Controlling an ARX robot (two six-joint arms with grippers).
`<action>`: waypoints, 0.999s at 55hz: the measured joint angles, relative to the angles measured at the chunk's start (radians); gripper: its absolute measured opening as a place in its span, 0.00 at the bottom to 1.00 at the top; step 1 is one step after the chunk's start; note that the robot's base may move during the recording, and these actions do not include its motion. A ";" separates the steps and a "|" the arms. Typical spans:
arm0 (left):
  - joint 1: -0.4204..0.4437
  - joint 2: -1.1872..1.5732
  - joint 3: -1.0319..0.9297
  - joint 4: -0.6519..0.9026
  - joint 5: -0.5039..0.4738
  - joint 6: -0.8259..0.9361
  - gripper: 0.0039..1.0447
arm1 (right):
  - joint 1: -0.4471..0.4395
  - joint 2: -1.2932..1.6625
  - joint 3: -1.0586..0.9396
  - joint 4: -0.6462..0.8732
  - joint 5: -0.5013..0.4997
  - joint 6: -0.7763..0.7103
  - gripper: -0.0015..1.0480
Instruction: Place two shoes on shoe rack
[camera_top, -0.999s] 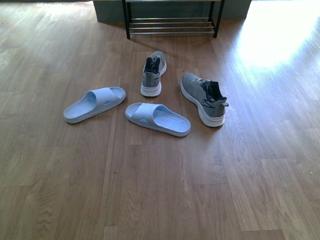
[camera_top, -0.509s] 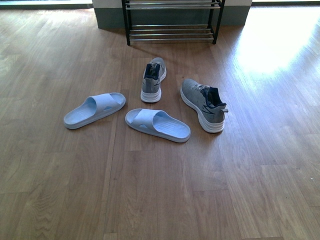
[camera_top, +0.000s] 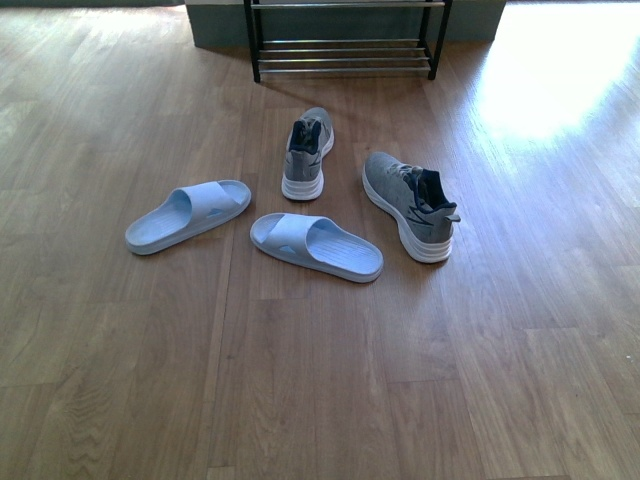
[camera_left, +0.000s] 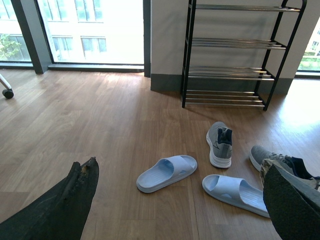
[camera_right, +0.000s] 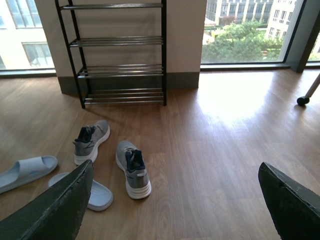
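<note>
Two grey knit sneakers lie on the wooden floor, one (camera_top: 306, 153) upright with its toe toward the rack, the other (camera_top: 408, 204) to its right. In front of them are two pale blue slides, one (camera_top: 187, 215) at the left and one (camera_top: 316, 246) in the middle. The shoe rack (camera_top: 345, 40) stands at the far wall; its chrome tiers (camera_left: 232, 74) hold nothing. My left gripper (camera_left: 180, 200) hangs open well above the floor, short of the slides. The right gripper (camera_right: 175, 200) is open too, above bare floor beside the right sneaker (camera_right: 132, 168). Neither arm shows in the front view.
Large windows run along the far wall on both sides of the rack. A castor wheel (camera_left: 7, 93) sits far left and another (camera_right: 302, 100) far right. A bright sun patch (camera_top: 560, 70) lies on the floor right of the rack.
The front view shifted slightly up and down between frames; the shoes and the rack lie in the same arrangement on the floor.
</note>
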 joint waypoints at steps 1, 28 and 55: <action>0.000 0.000 0.000 0.000 0.000 0.000 0.91 | 0.000 0.000 0.000 0.000 0.000 0.000 0.91; 0.000 0.000 0.000 0.000 0.000 0.000 0.91 | 0.000 0.000 0.000 0.000 0.000 0.000 0.91; 0.000 0.000 0.000 0.000 0.001 0.000 0.91 | 0.000 0.000 0.000 0.000 0.000 0.000 0.91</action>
